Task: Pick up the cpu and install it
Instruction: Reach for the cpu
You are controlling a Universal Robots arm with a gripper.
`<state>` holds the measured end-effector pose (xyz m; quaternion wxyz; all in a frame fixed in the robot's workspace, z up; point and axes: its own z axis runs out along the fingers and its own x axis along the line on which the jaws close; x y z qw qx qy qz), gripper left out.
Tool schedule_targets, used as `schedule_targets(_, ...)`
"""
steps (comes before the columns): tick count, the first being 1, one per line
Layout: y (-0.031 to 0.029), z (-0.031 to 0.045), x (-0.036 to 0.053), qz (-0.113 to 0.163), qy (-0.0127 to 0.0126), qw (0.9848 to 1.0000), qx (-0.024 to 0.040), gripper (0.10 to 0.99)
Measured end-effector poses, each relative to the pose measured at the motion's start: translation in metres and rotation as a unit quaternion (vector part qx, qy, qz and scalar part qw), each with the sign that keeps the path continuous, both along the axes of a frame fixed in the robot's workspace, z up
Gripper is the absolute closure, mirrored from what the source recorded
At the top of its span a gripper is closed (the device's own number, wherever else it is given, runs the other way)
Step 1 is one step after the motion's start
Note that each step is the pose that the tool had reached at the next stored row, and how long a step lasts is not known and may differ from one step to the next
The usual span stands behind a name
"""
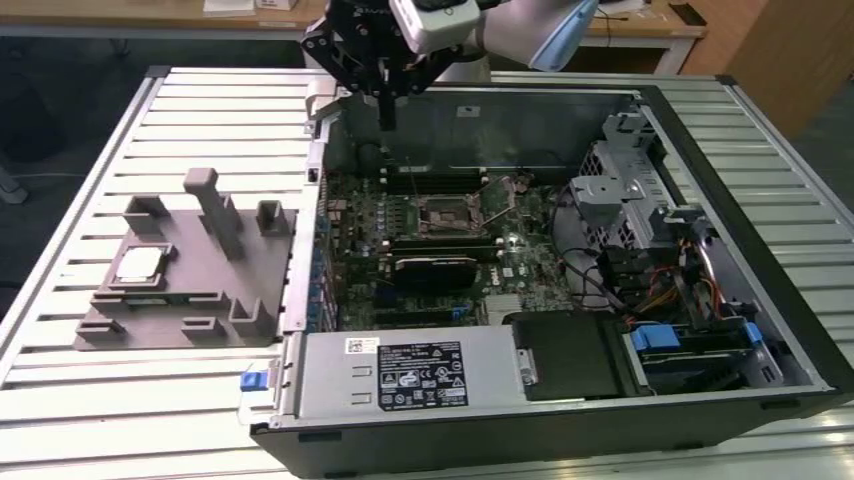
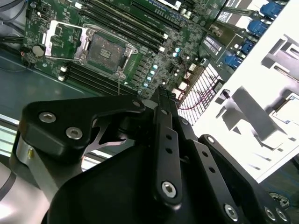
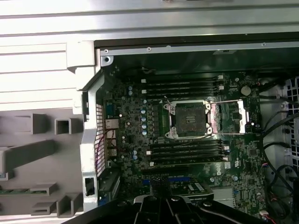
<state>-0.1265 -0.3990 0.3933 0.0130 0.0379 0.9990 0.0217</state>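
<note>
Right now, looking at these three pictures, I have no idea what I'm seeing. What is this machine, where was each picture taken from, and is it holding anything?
It is a robot arm with a gripper. The exterior view comes from a camera off the arm; both wrist views come from cameras riding on the arm. On the slatted table lies an open computer case, and the socket on its green board is open. Beside the case, on the exterior view's left, a grey fixture block holds the cpu, a small silver square. The gripper hangs above the case's rim, its fingers shut, holding nothing.
</note>
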Motion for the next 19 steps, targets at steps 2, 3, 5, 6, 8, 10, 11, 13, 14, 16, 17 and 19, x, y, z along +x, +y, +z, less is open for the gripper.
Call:
schedule_targets(2,0.0000,0.0000,-0.0024,0.000,0.0000,1.0000,0.0000,0.980)
schedule_targets(3,0.0000,0.0000,-0.0034,0.000,0.0000,1.0000,0.0000,0.980)
schedule_targets(5,0.0000,-0.0001,-0.0053,0.000,0.0000,1.0000,0.0001,0.980)
schedule_targets(6,0.0000,-0.0001,-0.0059,0.000,-0.0001,1.0000,0.0001,0.980)
schedule_targets(8,0.0000,0.0000,-0.0068,0.000,0.0000,1.0000,0.0000,0.980)
schedule_targets(10,0.0000,-0.0001,-0.0076,0.000,0.0000,1.0000,0.0001,0.980)
schedule_targets(11,0.0000,-0.0001,-0.0080,0.000,0.0000,1.0000,0.0001,0.980)
schedule_targets(13,0.0000,0.0000,-0.0087,0.000,0.0000,1.0000,0.0000,0.980)
schedule_targets(14,0.0000,0.0000,-0.0091,0.000,0.0000,1.0000,0.0000,0.980)
schedule_targets(16,0.0000,0.0000,-0.0100,0.000,0.0000,1.0000,0.0000,0.980)
schedule_targets(17,0.0000,0.0000,-0.0105,0.000,0.0000,1.0000,0.0000,0.980)
schedule_targets(19,0.0000,0.0000,-0.0115,0.000,0.0000,1.0000,0.0000,0.980)
